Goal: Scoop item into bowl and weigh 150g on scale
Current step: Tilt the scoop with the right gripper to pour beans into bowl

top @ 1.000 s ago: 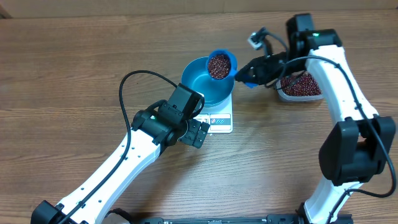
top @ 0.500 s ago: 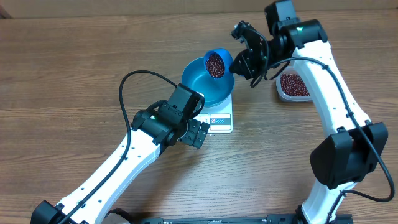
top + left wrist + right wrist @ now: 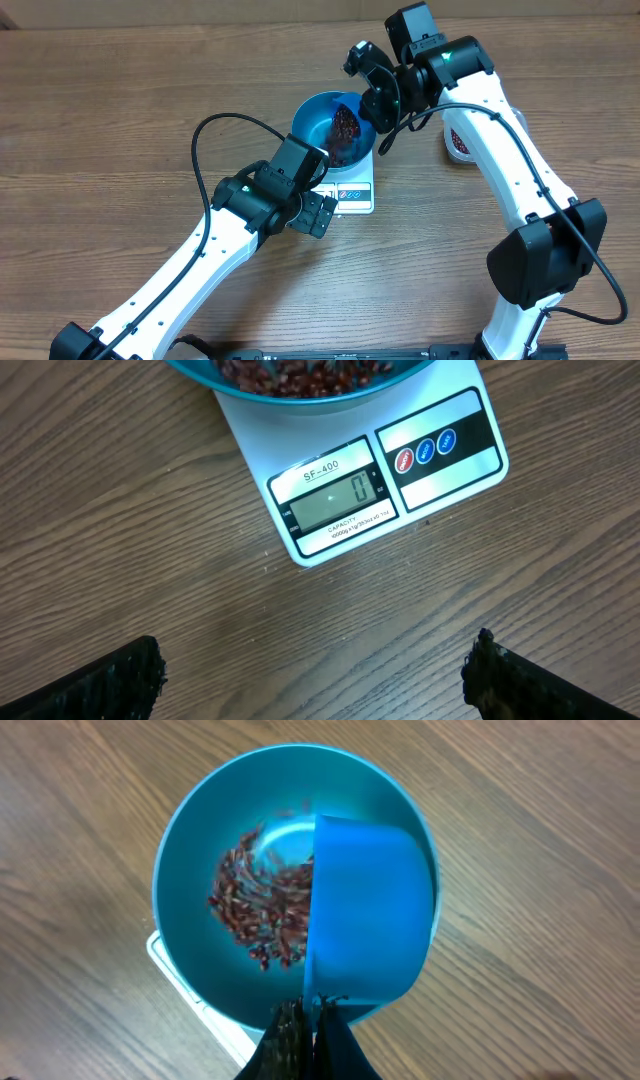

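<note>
The blue bowl stands on the white scale, whose display reads 0. Red-brown beans lie in the bowl. My right gripper is shut on the thin handle of a small blue scoop, which is tipped on its side over the bowl, its mouth turned toward the beans. In the overhead view the scoop hangs over the bowl's right half, with the right gripper beside it. My left gripper is open, well above bare wood just in front of the scale.
A clear tub of beans sits right of the scale, mostly hidden behind the right arm. The left arm runs from the near left edge toward the scale, its black cable looping above it. Bare wooden table surrounds everything.
The right arm moved slightly left and turned, tipping the scoop further over the bowl. Beans went from the scoop into the bowl. The left arm stayed still.
</note>
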`<state>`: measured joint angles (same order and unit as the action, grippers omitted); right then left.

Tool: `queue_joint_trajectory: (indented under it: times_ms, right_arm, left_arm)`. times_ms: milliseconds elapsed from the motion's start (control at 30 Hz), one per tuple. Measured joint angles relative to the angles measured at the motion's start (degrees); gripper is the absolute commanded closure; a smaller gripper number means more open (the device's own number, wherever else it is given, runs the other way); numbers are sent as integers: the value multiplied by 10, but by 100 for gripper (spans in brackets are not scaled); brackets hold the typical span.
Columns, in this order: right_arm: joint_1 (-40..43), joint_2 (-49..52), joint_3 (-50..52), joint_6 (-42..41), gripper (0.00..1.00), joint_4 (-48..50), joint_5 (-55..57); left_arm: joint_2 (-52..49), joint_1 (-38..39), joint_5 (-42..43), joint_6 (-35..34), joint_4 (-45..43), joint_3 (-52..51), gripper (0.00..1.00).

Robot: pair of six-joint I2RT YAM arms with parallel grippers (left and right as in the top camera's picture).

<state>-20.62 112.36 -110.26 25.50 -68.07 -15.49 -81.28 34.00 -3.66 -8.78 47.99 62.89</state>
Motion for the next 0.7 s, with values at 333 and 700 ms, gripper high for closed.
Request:
queue_joint_trajectory:
  times_ms: [333, 700]
  right_arm:
    - [0, 0, 0, 4, 96, 21, -17]
    - [-1, 0, 0, 46, 96, 21, -23]
  left_arm:
    - [0, 0, 0, 0, 0, 0, 0]
    - [0, 0, 0, 0, 0, 0, 1]
